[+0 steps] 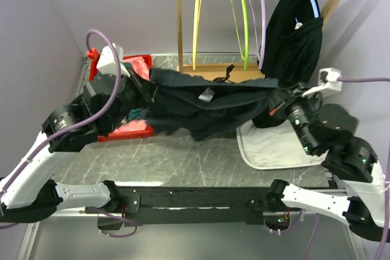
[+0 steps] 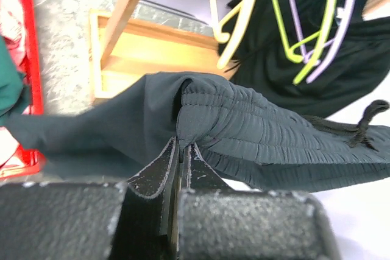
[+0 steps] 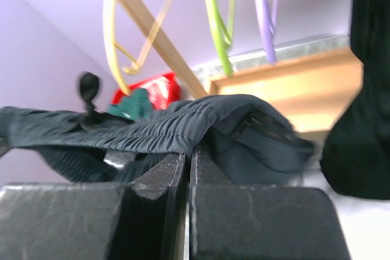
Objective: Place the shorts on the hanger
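Note:
The dark navy shorts (image 1: 201,105) hang stretched in the air between both grippers, above the table, waistband up and a pale label showing. My left gripper (image 1: 145,83) is shut on the left end of the waistband (image 2: 244,123). My right gripper (image 1: 281,98) is shut on the right end of the shorts (image 3: 183,123). The lilac hanger (image 1: 262,19) hangs by its hook from the wooden rail behind the shorts, between the lime-green hanger and the black garment. It also shows in the left wrist view (image 2: 341,22) and in the right wrist view (image 3: 263,10).
A wooden rack (image 1: 178,22) stands at the back with a yellow hanger (image 1: 196,22), a lime-green hanger (image 1: 242,22) and a long black garment (image 1: 292,41). A red bin (image 1: 131,129) of clothes sits at the left. A white cloth (image 1: 274,147) lies at the right.

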Controlling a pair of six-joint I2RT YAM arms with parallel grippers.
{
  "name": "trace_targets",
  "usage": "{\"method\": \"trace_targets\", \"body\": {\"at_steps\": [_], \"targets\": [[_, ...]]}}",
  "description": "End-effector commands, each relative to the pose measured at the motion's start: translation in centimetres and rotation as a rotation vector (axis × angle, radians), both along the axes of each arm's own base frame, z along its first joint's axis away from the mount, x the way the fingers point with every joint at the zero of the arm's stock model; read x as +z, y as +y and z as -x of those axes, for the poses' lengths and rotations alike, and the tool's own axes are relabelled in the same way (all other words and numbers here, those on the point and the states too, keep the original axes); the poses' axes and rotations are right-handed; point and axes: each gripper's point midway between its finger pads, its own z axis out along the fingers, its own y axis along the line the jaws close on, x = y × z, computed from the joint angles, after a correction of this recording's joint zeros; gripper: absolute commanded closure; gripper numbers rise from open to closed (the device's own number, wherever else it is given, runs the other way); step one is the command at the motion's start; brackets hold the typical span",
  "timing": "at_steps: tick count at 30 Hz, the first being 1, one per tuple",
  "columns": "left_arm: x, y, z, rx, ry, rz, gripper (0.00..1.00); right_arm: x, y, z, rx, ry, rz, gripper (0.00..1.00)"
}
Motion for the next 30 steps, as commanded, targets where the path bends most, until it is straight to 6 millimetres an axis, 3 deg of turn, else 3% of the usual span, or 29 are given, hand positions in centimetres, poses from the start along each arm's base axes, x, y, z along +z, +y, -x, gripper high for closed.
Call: {"method": "trace_targets", "body": {"at_steps": [1,4,7,8,9,10,11,13,14,16,17,19,20,21,23,25,26,28,29,30], "targets": [[0.8,0.3,-0.2,-0.009,-0.007,-0.038,0.99,0.7,1.0,-0.5,0.035,-0.005,0.062,1.0],[0.5,-0.4,-0.4,-0.029,0.004,-0.027,0.99,0.3,1.1,-0.7,0.033,0.004,0.069,1.0],[-1.4,0.1,-1.0,0.012,0.058,-0.027,0.99,-1.5,1.9,-0.9,0.072,0.038,0.075,1.0],[-3.3,-0.1,-1.3,0.019,0.088,-0.045,0.99,-3.3,2.3,-1.3,0.081,0.066,0.091,1.0],[-3.8,0.8,-1.4,0.04,0.093,-0.03,0.99,-4.5,2.9,-1.4,0.098,0.091,0.083,1.0],[-4.8,0.5,-1.2,0.015,0.114,-0.012,0.99,-5.7,3.7,-1.2,0.14,0.114,0.075,1.0],[-7.1,0.3,-1.4,0.006,0.134,-0.013,0.99,-8.9,4.7,-1.6,0.151,0.171,0.086,1.0],[-10.3,-0.3,-1.6,-0.038,0.197,0.006,0.99,-12.4,6.0,-1.4,0.2,0.232,0.084,1.0],[-13.8,-0.9,-1.9,-0.058,0.243,-0.015,0.99,-16.0,6.7,-1.5,0.211,0.292,0.087,1.0],[-17.7,-1.1,-2.2,-0.074,0.304,-0.033,0.99,-19.0,7.9,-1.5,0.257,0.339,0.06,1.0],[-21.1,-2.0,-2.2,-0.11,0.354,-0.039,0.99,-22.8,7.9,-1.3,0.255,0.408,0.076,1.0],[-24.0,-2.8,-2.4,-0.142,0.392,-0.03,0.99,-25.6,8.4,-1.8,0.259,0.445,0.058,1.0],[-27.2,-3.0,-1.9,-0.161,0.458,-0.05,0.99,-28.2,8.4,-1.3,0.275,0.498,0.07,0.99],[-27.7,-3.6,-2.4,-0.167,0.456,-0.033,0.99,-29.3,8.3,-1.4,0.275,0.517,0.072,0.94],[-30.5,-3.8,-2.4,-0.165,0.519,-0.068,0.99,-31.0,8.1,-1.6,0.271,0.548,0.083,0.89],[-31.9,-3.5,-2.5,-0.142,0.558,-0.108,0.98,-31.4,7.6,-1.5,0.257,0.563,0.105,0.79],[-32.5,-3.4,-2.9,-0.126,0.578,-0.133,0.94,-30.7,7.4,-1.8,0.24,0.551,0.107,0.67],[-33.0,-2.4,-3.1,-0.069,0.602,-0.177,0.8,-29.6,6.2,-1.9,0.193,0.534,0.124,0.54],[-32.9,-2.4,-3.3,-0.06,0.6,-0.185,0.76,-28.0,6.0,-2.1,0.183,0.505,0.12,0.44],[-32.7,-2.3,-3.4,-0.057,0.594,-0.188,0.75,-27.3,5.2,-2.4,0.145,0.484,0.131,0.41]]}}
